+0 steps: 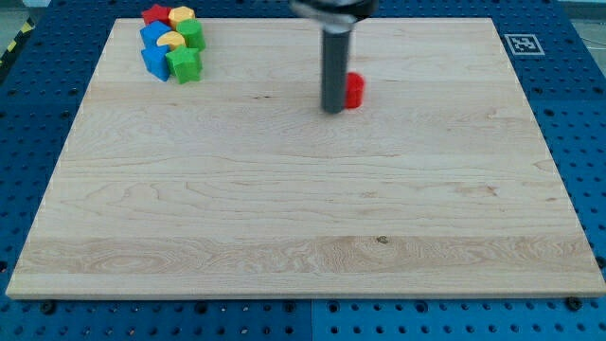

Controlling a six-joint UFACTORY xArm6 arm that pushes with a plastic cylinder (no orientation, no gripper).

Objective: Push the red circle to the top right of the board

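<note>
The red circle block (354, 90) lies on the wooden board (303, 208) a little right of centre near the view's top. My tip (333, 111) stands right against its left side, and the dark rod hides the block's left part.
A cluster of blocks sits at the board's top left corner: a red star (155, 15), a yellow block (181, 15), a green block (193, 34), a yellow block (170, 41), two blue blocks (152, 36) (154, 62), and a green star (185, 64). A marker tag (522, 44) lies off the board at the top right.
</note>
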